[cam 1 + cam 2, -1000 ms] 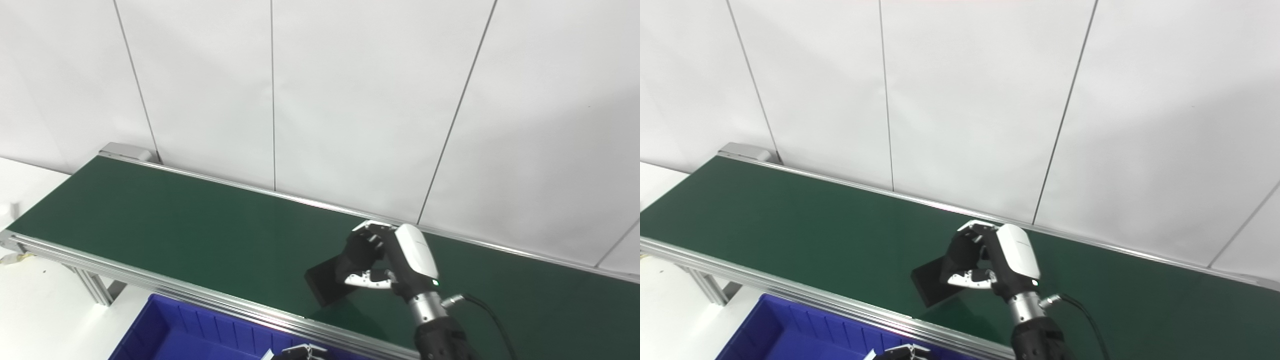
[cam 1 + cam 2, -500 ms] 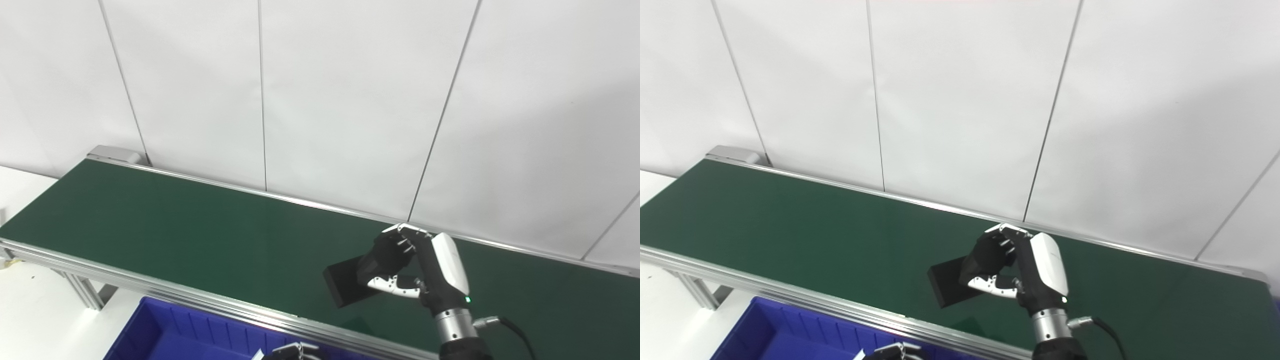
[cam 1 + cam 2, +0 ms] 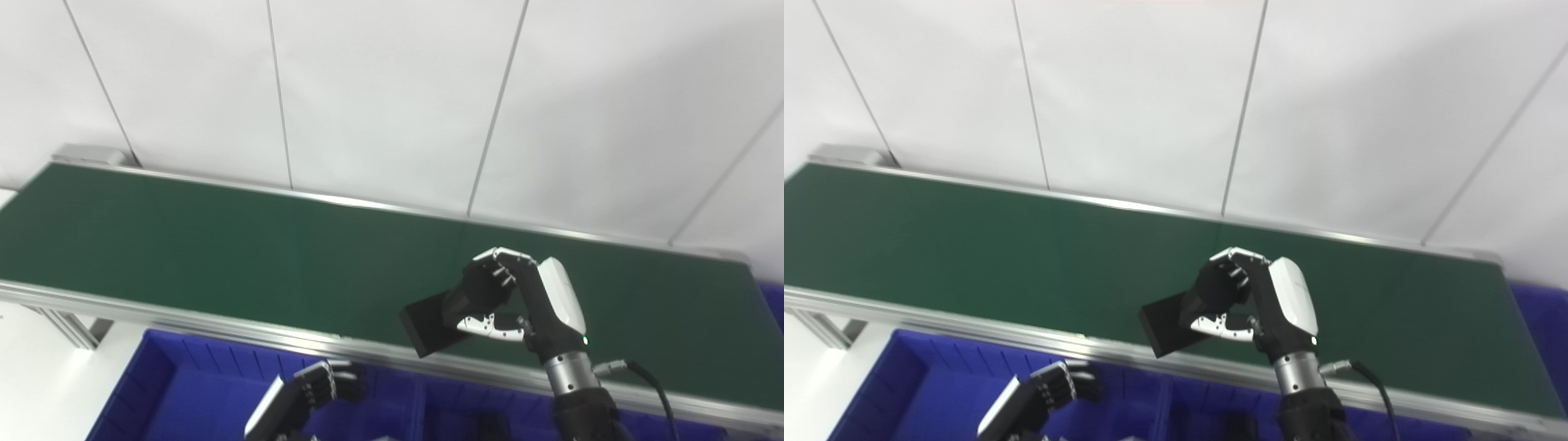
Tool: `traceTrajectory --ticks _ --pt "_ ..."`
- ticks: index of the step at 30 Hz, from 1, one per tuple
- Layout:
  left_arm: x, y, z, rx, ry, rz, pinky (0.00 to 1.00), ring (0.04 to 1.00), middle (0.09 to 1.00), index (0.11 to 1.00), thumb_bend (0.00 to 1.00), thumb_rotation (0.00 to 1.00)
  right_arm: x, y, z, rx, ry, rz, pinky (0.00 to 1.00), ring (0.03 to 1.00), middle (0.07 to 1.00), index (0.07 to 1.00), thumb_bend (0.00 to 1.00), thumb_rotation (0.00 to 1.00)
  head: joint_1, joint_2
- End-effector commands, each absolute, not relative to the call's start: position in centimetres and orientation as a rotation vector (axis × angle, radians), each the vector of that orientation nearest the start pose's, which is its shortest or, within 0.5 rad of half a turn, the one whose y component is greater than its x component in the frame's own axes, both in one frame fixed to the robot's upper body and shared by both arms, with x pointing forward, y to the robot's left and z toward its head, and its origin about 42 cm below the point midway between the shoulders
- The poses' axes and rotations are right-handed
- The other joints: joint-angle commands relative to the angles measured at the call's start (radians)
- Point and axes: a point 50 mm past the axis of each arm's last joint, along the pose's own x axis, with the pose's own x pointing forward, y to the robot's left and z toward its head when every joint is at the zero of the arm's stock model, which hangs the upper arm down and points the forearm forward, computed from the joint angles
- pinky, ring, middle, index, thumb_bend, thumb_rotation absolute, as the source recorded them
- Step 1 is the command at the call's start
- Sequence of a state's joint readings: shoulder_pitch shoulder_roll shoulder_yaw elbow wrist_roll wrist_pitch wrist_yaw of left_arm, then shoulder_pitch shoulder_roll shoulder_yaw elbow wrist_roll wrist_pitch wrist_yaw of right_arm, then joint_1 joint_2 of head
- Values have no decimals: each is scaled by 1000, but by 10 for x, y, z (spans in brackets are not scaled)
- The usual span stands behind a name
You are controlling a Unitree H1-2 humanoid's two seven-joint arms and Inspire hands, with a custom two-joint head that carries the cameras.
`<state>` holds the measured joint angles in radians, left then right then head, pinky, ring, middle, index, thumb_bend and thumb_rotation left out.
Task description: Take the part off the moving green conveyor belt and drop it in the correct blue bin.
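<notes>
My right hand [image 3: 520, 303] is shut on a flat black rectangular part [image 3: 429, 323], holding it tilted above the near rail of the green conveyor belt [image 3: 214, 245]. The part's free end sticks out to the left of the fingers. My left hand [image 3: 306, 395] hovers low over the blue bin [image 3: 165, 392] below the belt, its fingers curled and nothing held in it. In the right eye view the same part [image 3: 1167, 324] hangs from the right hand [image 3: 1262, 306] over the belt's front edge.
The belt's aluminium near rail [image 3: 184, 318] runs between the belt and the bins. A divider [image 3: 416, 407] separates the left blue bin from a second compartment holding a dark object [image 3: 490, 422]. Another blue bin edge [image 3: 775, 300] shows at the far right. White wall panels stand behind.
The camera has tilted down and right, showing more of the bins and my left hand. My right hand keeps its hold on the black part, now nearer the belt's front rail.
</notes>
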<state>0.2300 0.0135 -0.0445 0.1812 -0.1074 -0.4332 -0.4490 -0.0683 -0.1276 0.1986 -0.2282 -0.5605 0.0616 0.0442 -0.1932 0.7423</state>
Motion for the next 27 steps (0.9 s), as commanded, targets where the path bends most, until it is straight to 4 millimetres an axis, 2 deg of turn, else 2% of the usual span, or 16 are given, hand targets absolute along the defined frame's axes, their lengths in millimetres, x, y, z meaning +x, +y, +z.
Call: traceTrajectory --ticks 1,11,19,27 --pt "190 198 40 -70 -139 -398 599 602 621 675 874 85 287 -189 181 -667 -307 149 298 418 488 504 519 0 -1 3" --pt "189 200 51 -74 -176 -383 600 606 623 668 878 77 257 -206 166 -679 -235 141 307 420 506 493 519 0 -34 70" --pt "188 200 55 -88 -192 -386 598 600 626 669 881 68 232 -221 157 -681 -142 128 297 413 495 503 519 0 -51 101" --pt "188 200 60 -85 -197 -383 610 609 629 668 895 71 216 -238 148 -730 -47 128 306 419 487 503 520 0 -61 128"
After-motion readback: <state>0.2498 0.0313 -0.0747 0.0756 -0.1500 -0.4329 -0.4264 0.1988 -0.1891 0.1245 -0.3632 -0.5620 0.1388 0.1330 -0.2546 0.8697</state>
